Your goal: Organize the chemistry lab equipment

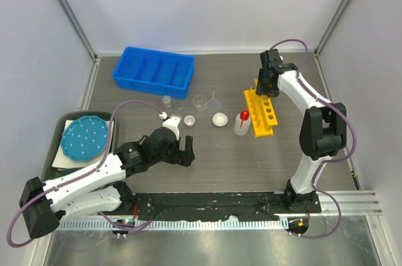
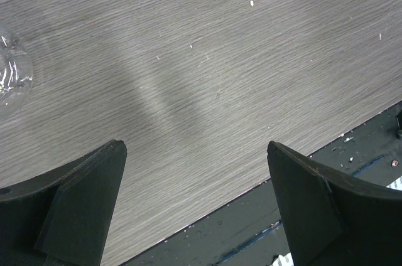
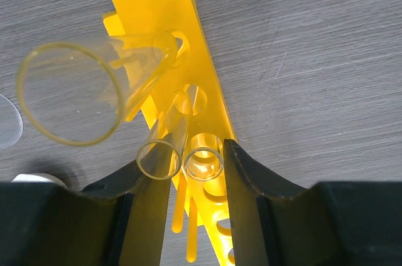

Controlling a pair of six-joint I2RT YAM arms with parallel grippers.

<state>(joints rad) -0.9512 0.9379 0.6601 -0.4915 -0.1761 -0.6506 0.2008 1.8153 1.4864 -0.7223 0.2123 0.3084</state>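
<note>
Far left, the plate sits near, the bin far. Our left gripper hovers over bare table, fingers spread wide, nothing between them. Beyond it stand a beaker, the dish and the bottle. On the right, in the rack, our right gripper straddles one tube. Its fingers are partly apart, and a second tube crowds the left finger. Pinched or not, we cannot tell.
</note>
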